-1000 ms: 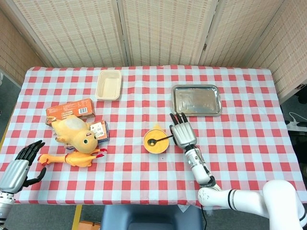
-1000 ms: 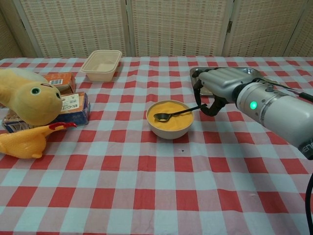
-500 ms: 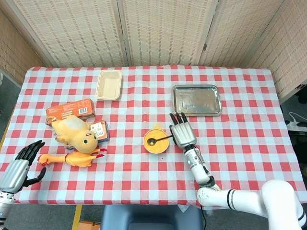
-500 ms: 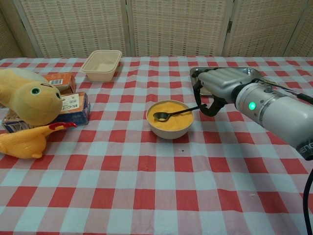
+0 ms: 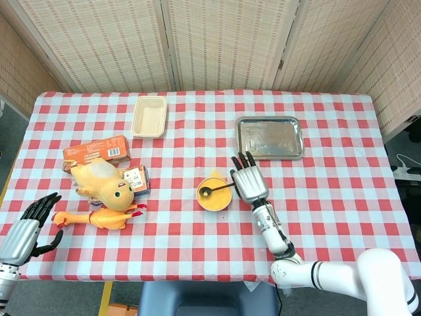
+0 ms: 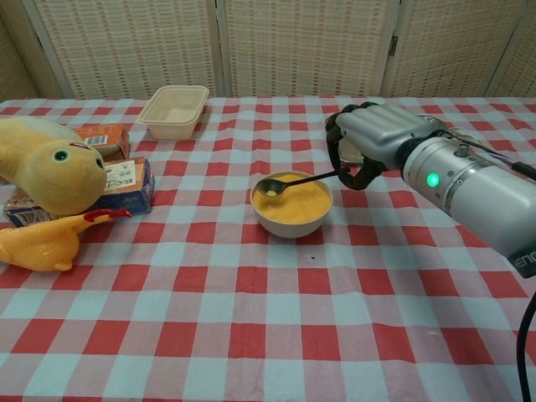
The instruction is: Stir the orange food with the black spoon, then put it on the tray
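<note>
Chest view is showing the black spoon (image 6: 303,180) pinched by its handle in my right hand (image 6: 373,138), its bowl carrying a bit of orange food (image 6: 295,201) over the bowl (image 6: 291,221) rim at nine o'clock. I am holding it tilted, handle running out toward three o'clock. Up at one o'clock from the bowl, the tray (image 5: 270,137) is lying flat on the checked table (image 5: 342,191). My left hand (image 5: 27,227) is hovering with fingers spread, holding nothing, off at eight o'clock.
</note>
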Available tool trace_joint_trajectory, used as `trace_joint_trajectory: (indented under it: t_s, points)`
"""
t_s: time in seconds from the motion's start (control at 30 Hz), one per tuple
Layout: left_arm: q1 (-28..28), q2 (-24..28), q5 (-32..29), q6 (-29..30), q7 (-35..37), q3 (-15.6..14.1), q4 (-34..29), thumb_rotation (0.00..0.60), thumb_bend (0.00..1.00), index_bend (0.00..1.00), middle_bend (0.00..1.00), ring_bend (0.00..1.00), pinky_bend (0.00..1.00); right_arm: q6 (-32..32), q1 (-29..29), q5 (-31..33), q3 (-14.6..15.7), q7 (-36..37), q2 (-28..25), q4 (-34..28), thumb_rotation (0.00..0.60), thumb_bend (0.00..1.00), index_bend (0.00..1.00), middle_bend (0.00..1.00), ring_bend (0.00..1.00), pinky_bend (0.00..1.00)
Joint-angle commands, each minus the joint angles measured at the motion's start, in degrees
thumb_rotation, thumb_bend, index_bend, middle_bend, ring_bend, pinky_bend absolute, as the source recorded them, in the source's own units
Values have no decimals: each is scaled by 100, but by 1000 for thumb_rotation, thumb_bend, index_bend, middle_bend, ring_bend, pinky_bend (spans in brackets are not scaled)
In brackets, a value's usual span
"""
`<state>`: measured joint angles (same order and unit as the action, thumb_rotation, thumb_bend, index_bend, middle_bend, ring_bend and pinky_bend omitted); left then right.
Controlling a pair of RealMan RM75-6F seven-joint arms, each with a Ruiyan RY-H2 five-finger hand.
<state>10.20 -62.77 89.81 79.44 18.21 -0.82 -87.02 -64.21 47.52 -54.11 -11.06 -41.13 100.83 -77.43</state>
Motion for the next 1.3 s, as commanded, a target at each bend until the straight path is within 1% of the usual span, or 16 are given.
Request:
trace_joint_trajectory:
  t_s: [0.03,0.23,0.4,0.47,0.63,0.77,0.9,1.1,1.3]
  points:
    - [4,0,1,-9,7,-3,-1,600,447,0,0,0,89,-133,-33,-247,74,28,43,117,600,365,803,178,2,92]
    - [-3,5,4,6,8,-6,-8,600,448,0,0,0,89,-269,-29,-702,205,-106,60,396,600,365,917,273,59,141]
    - [7,4,-3,-17,-16,-8,-17,600,448,0,0,0,89,-371,86,-1181,367,-611,5,800,600,365,969,299,85,162]
    - [10,-1,-11,-31,-16,-9,-14,600,447,0,0,0,89,-456,143,-1416,446,-925,-31,992,600,365,973,303,92,168]
    - [23,-13,-20,-60,-45,-9,-18,600,446,0,0,0,89,-640,242,-1946,575,-1377,-103,1296,600,365,974,305,97,180]
    - [31,-22,-13,-66,-72,-11,-32,600,445,0,0,0,89,-762,276,-2389,691,-1429,-53,1568,600,365,974,305,111,202]
    - [39,-27,-7,-74,-76,-13,-38,600,446,0,0,0,89,-753,271,-2649,783,-1460,21,1777,600,365,974,305,112,207]
    - [41,-28,-6,-75,-63,-16,-30,600,446,0,0,0,89,-752,207,-2953,887,-1498,-2,1770,600,365,973,305,112,207]
    - [32,-27,-5,-53,-81,-16,-45,600,448,0,0,0,89,-737,95,-3140,941,-1487,-125,1465,600,365,974,305,112,207]
